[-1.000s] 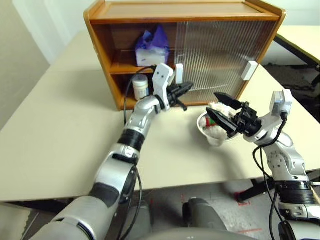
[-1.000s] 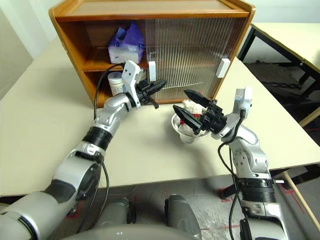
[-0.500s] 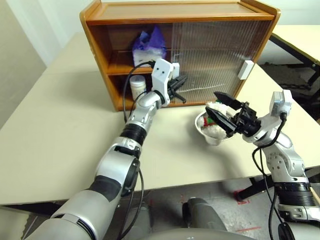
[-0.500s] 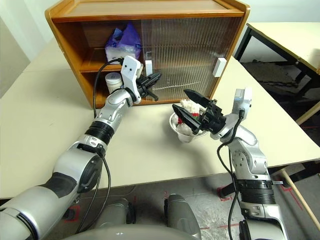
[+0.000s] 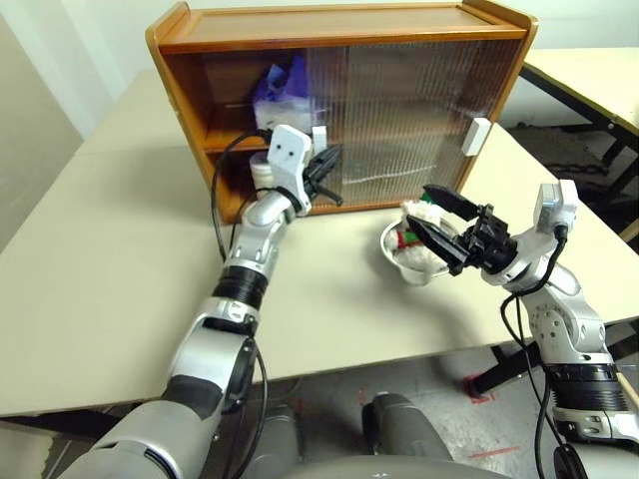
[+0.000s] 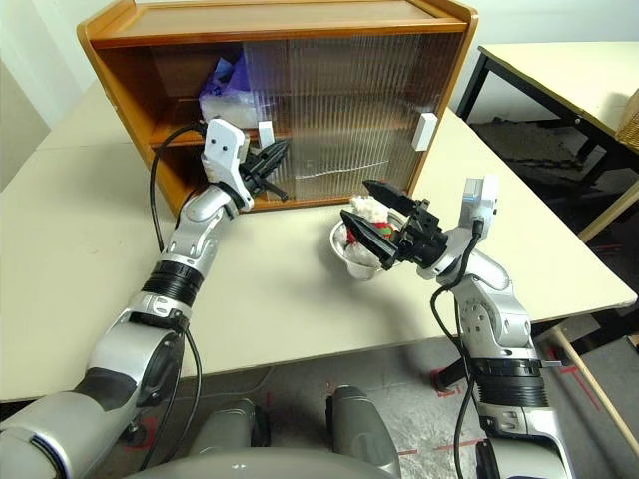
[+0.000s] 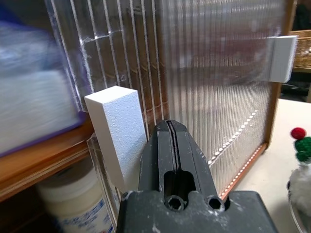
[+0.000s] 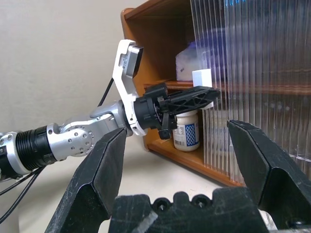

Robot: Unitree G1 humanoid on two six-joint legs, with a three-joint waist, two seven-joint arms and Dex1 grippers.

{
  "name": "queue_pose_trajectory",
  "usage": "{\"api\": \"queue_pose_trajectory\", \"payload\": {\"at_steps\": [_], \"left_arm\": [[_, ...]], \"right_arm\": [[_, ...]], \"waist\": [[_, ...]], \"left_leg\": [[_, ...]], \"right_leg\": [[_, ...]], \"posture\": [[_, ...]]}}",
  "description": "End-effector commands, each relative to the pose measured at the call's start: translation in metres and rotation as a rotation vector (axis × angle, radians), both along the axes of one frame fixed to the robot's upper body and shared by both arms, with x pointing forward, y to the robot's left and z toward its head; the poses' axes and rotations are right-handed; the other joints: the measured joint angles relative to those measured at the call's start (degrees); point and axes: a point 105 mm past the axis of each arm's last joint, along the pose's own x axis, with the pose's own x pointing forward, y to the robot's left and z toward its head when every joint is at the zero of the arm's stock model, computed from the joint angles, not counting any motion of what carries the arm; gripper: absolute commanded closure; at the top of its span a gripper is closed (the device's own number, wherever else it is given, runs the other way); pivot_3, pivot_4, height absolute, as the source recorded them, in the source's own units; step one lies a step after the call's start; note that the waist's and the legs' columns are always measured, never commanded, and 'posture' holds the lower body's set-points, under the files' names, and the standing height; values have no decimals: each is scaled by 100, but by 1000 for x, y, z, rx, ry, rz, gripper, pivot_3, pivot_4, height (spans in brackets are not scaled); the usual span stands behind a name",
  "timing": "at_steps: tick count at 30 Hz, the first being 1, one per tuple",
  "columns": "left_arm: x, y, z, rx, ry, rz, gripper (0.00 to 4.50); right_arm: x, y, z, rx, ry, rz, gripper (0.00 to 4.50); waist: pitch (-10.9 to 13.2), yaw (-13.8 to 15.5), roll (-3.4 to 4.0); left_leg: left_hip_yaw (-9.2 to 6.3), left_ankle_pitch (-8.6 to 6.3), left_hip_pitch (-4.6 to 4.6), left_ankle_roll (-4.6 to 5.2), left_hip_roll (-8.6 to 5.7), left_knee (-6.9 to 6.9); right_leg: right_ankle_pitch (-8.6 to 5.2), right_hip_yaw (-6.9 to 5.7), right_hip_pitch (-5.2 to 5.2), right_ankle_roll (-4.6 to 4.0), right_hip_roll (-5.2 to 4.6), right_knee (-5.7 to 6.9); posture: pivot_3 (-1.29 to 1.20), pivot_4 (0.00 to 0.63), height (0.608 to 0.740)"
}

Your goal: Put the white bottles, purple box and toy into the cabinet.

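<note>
Beige table (image 5: 120,269) carries cabinet (image 5: 339,30): purple box (image 5: 280,90) upper shelf, white bottle (image 8: 187,131) below. Left gripper (image 5: 327,172), jaws pressed together, beside door handle (image 7: 119,133). Right gripper (image 5: 439,222) spread wide over toy (image 5: 419,244) in bowl (image 5: 394,261).

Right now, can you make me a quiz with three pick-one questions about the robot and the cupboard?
1. Where is the purple box?
A. on the cabinet's upper shelf
B. on the table
C. in the bowl

2. How many white handles are on the sliding doors?
A. one
B. two
C. four

3. How is the right gripper?
A. shut on the toy
B. open
C. shut on a bottle

Answers: 1 A, the box sits on the upper shelf, above a white bottle. 2 B, one handle is by the left gripper and another is near the cabinet's right end. 3 B, its fingers stand wide apart over the bowl that holds the toy.
</note>
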Motion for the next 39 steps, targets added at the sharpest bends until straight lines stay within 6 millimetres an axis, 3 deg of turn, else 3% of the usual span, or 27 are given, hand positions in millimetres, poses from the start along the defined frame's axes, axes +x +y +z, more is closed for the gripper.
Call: {"api": "queue_pose_trajectory", "payload": {"at_steps": [1,10,26,34,39], "left_arm": [[6,43,5,-28,0,146,4462],[-1,70,4,-8,4,205,4462],[-18,138,8,23,-4,391,4462],[-26,150,5,21,9,429,4462],[-32,131,5,-27,10,361,4462]], "right_arm": [[-2,0,-3,-10,4,10,0],[-1,4,-2,-12,4,35,0],[4,5,-5,-11,12,59,0],[7,6,-7,-8,15,69,0],[10,-3,-7,-12,13,46,0]], "waist": [[0,-5,0],[2,26,0],[5,130,3],[5,199,4],[6,212,5]], "left_leg": [[-1,0,0,0,0,0],[-17,-1,12,-1,2,-2],[-21,0,13,-1,21,-6],[-20,-1,11,-1,30,-9],[-20,-1,10,-1,31,-12]], "right_leg": [[3,0,1,-4,3,0],[35,-5,0,-9,25,1],[22,-1,-2,-34,36,2],[19,-3,-3,-38,33,0],[14,-3,-6,-46,33,-1]], "posture": [[12,0,740],[29,0,740],[92,0,740],[113,0,740],[118,0,740]]}}
